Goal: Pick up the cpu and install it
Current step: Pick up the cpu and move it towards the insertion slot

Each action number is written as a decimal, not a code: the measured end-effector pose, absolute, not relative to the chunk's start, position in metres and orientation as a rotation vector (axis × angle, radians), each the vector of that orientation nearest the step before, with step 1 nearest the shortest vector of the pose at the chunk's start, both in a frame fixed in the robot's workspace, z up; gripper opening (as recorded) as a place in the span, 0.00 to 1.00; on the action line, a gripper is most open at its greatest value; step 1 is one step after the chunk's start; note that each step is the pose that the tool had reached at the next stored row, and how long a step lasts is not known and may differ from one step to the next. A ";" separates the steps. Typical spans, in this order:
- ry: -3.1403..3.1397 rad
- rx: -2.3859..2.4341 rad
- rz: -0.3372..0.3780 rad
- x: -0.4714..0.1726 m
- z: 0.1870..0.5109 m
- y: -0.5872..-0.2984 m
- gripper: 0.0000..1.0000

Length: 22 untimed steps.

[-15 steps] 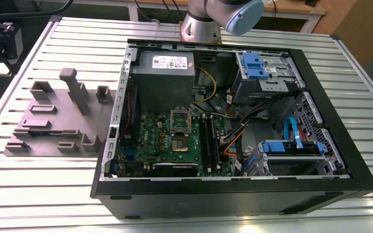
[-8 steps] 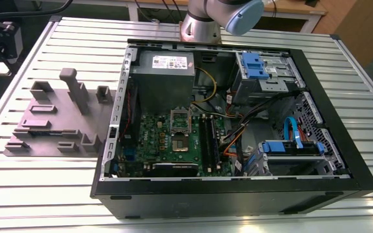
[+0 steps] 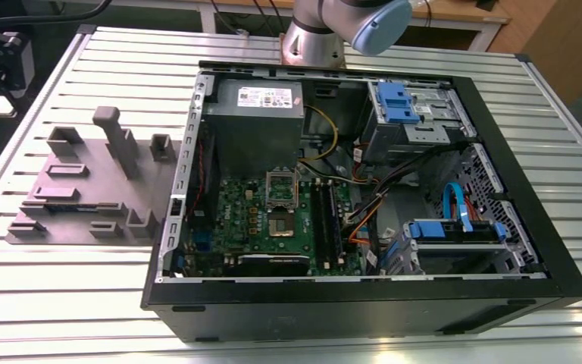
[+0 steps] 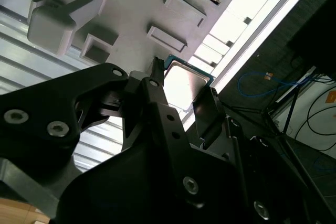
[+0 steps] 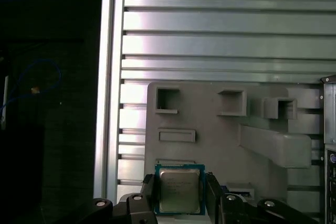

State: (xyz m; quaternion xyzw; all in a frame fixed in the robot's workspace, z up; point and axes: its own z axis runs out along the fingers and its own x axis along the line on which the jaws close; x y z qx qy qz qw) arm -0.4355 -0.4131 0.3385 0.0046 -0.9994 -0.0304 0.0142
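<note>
Cpu (image 5: 179, 190) is clamped betw. the gripper (image 5: 180, 186) fingers (image 5: 149, 195) in both wrist views. The fingers are closed on two opposite edges, and the shiny metal top w/ thin teal rim is left exposed. In the second wrist view the cpu (image 4: 184, 83) is held the same way in the gripper (image 4: 182, 92). One corner is seen over the bright table slats past the fixture's edge, so it looks raised off the grey fixture (image 4: 131, 3).

Behind the chip, the fixture (image 5: 210, 145) w/ its rectangular pockets is seen close to the table (image 5: 220, 30) edge.

In the exterior view the fixture (image 3: 79, 182) is placed by the table (image 3: 69, 303) edge at that view's left. The open PC case (image 3: 372, 303) is set just beside it, toward the view's right. The mobo (image 3: 240, 212) is laid flat inside the case, w/ the socket (image 3: 281, 201) approx. mid-board. The arm (image 3: 342, 23) is mounted at the table's far edge.
</note>
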 end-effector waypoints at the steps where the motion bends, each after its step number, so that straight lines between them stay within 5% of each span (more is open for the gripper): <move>1: -3.112 0.014 -0.095 -0.436 0.339 -0.413 0.47; 22: -3.112 0.014 -0.095 -0.436 0.351 -0.413 0.47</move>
